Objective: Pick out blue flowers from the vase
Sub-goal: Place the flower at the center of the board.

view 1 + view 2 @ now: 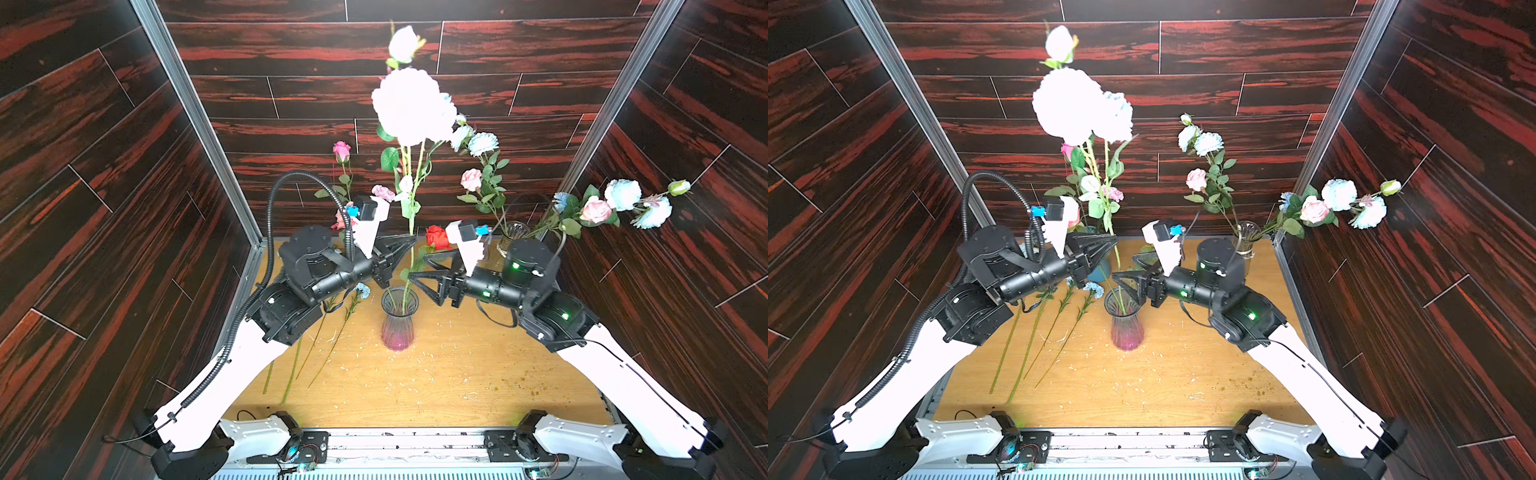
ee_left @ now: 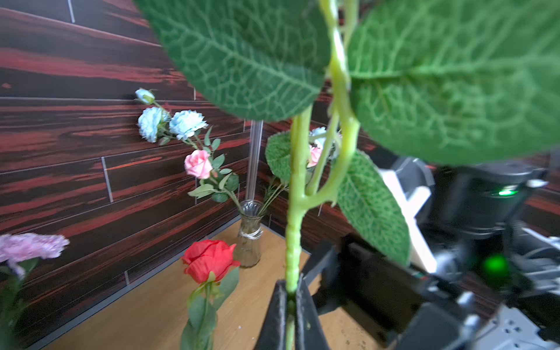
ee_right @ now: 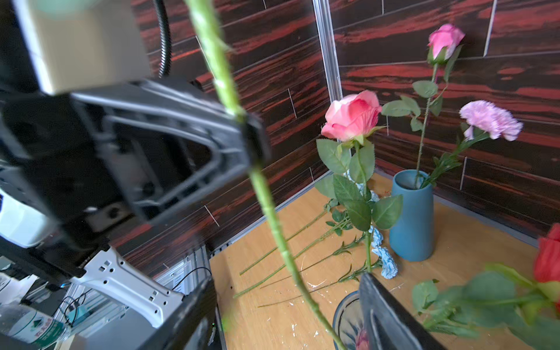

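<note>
A tall blue flower with a big pale blue-white head [image 1: 411,106] [image 1: 1079,104] rises above the ribbed pink glass vase [image 1: 398,322] [image 1: 1126,328], its lower stem [image 3: 272,212] reaching into the vase mouth. My left gripper [image 1: 409,240] [image 2: 291,291] is shut on that green stem [image 2: 294,236] above the vase. My right gripper [image 1: 417,266] [image 3: 288,291] is lower, open, with the stem passing between its fingers without touching them. More blue flowers [image 1: 362,289] [image 3: 386,263] lie on the table left of the vase.
A red rose [image 1: 436,237] stands just behind the right gripper. A blue ceramic vase [image 3: 412,215] with pink flowers is at the back left. A clear glass jar [image 1: 511,237] with blue and pink blooms is at the back right. Walls close in on three sides.
</note>
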Available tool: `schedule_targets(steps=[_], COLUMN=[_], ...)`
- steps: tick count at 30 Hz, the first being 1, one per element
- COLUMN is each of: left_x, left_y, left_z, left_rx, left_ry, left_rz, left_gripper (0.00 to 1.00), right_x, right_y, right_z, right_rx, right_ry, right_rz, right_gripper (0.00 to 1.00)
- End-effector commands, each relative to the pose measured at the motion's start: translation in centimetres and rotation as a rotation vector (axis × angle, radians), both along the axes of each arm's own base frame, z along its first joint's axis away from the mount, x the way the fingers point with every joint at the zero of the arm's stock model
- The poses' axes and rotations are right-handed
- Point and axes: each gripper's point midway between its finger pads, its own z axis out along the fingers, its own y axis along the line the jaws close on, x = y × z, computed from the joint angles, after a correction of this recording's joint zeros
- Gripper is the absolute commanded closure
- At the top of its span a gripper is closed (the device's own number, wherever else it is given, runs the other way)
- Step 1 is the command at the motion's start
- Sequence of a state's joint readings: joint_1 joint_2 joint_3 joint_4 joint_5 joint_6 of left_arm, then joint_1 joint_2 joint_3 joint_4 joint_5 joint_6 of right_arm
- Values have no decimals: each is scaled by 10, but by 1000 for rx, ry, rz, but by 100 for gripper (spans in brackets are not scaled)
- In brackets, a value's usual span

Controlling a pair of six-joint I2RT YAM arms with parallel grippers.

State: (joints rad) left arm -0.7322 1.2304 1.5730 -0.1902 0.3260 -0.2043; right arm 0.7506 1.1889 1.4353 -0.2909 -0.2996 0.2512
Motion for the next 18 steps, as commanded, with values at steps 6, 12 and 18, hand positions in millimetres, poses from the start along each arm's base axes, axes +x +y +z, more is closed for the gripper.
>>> schedule_targets(steps=[6, 12, 18], left_x=[-21, -18, -19], left_y=[5, 3, 3], left_z=[37, 43, 42], left_rx=[-109, -129, -134], left_ry=[-24, -19, -12], left_rz=[-79, -76, -89], left_gripper=[100, 100, 100], right_x=[-15, -16, -14], right_y=[9, 9, 10], right_z=[45, 59, 56], right_rx=[71, 84, 81], right_ry=[-75, -99, -91], right_rz=[117, 118, 117], right_gripper=[39, 54, 69])
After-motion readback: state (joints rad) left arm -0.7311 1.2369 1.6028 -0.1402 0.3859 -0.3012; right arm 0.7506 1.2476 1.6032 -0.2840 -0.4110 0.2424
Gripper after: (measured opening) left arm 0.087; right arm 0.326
